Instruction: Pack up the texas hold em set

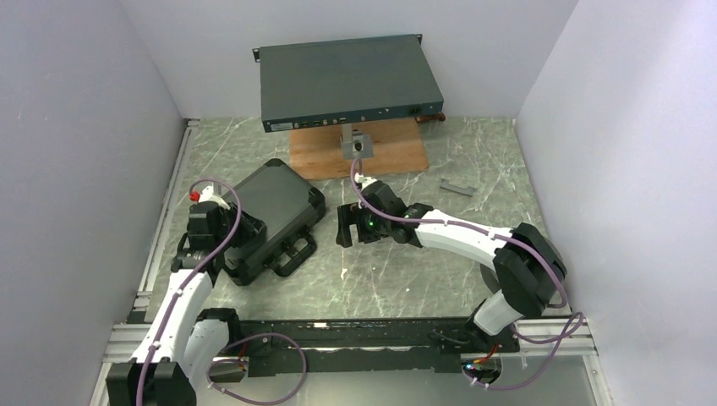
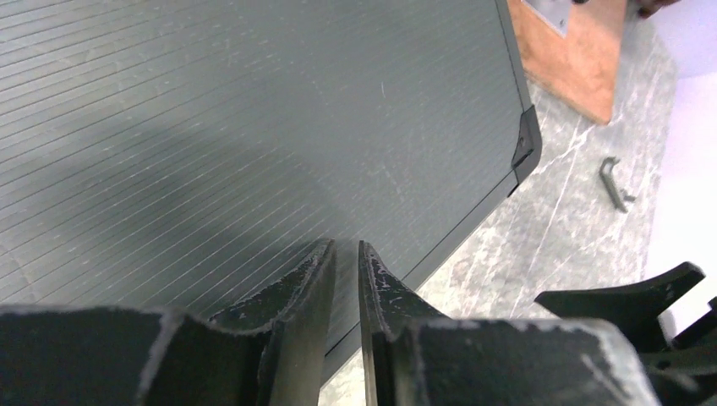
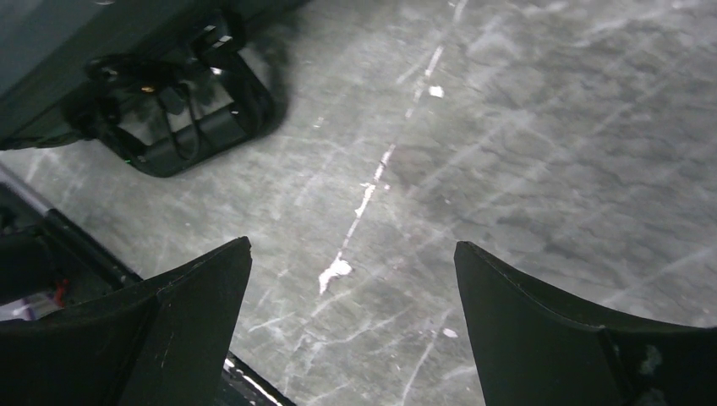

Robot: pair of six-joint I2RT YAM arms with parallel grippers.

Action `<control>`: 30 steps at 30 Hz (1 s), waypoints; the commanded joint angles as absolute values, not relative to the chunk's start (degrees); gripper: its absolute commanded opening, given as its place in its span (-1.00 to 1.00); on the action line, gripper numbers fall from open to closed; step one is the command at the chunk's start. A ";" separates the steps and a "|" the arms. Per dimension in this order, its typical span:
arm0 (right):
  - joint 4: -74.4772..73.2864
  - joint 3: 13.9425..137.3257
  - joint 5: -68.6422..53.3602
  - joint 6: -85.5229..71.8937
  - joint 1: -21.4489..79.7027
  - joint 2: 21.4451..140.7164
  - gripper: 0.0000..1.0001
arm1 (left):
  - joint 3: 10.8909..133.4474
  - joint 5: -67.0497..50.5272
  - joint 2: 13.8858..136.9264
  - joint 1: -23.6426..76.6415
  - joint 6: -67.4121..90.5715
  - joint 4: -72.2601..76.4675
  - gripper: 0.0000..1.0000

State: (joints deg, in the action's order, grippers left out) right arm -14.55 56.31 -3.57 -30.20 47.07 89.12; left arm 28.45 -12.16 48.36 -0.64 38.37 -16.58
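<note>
At middle left, the clenched left end effector is risking shoving the case away, while the released right end effector is waiting.

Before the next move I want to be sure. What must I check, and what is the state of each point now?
1. Case closed: ok.
2. Latches fastened: cannot tell.
3. Left hand empty, fingers together over the lid: ok.
4. Right hand open and empty above the table: ok.
5. Handle free of both hands: ok.
6. Chips and dice all inside: cannot tell; none show outside.
</note>
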 commanded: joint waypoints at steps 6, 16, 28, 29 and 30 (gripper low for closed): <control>-0.94 53.91 -12.72 -31.94 47.20 86.57 0.86 | 18.66 -4.48 45.03 -0.43 43.11 -24.66 -0.56; 13.28 47.31 -14.33 -35.77 47.55 83.86 0.84 | 15.80 -4.33 36.05 -0.44 44.18 -23.61 -1.00; 10.27 49.34 -14.10 -37.99 47.56 86.59 0.77 | 11.15 -2.59 32.30 -0.48 51.62 -24.02 -1.00; 10.08 49.53 -13.91 -37.97 47.55 86.72 0.77 | 11.04 -2.43 31.53 -0.49 51.69 -24.36 -1.00; 10.03 49.63 -13.89 -37.93 47.55 86.93 0.76 | 10.83 -2.23 30.46 -0.52 51.68 -24.67 -1.00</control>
State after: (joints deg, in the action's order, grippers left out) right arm 7.86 47.53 -13.63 -37.23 47.35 86.28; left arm 15.51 -5.87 31.14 -0.49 51.35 -9.58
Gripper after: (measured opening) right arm 0.887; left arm 0.012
